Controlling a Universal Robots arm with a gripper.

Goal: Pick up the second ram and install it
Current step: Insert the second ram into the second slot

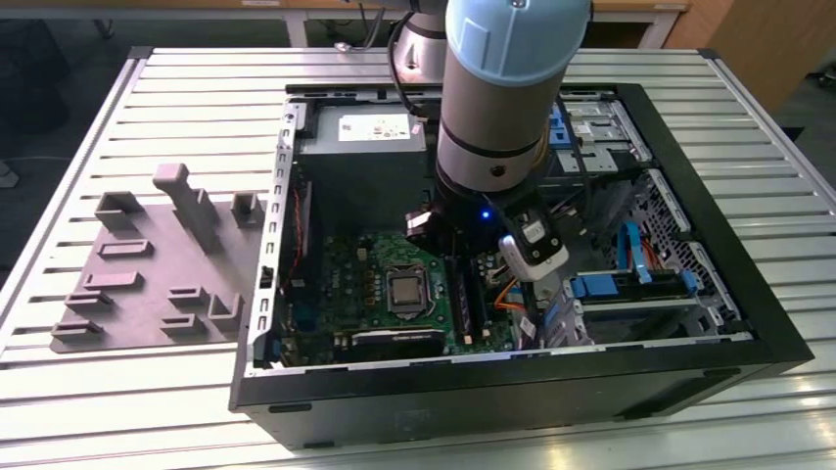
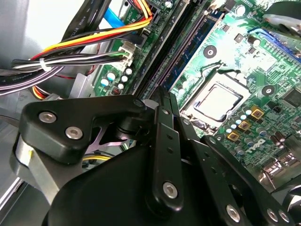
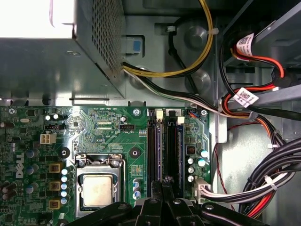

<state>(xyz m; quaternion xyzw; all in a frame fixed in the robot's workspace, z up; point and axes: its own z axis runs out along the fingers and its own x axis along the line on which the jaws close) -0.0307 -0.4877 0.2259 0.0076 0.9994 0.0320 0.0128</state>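
Observation:
My gripper (image 1: 455,253) reaches down into the open computer case (image 1: 706,127), over the memory slots of the green motherboard (image 1: 352,284). In both wrist views its fingertips (image 3: 164,181) (image 2: 165,94) are pressed together, right at the near end of the slots. The second ram (image 3: 161,150), a long thin dark stick, runs along a slot straight out from the tips (image 2: 169,47) (image 1: 465,289). Whether the tips pinch its edge or only rest on it I cannot tell. The processor socket (image 3: 97,190) lies beside the slots.
A grey moulded tray (image 1: 157,264) with upright blocks stands on the slatted table at the exterior view's left. Bundled cables (image 3: 263,181) and a drive cage with blue clips (image 1: 614,284) crowd the case beside the slots. The power supply (image 3: 51,52) sits past the board.

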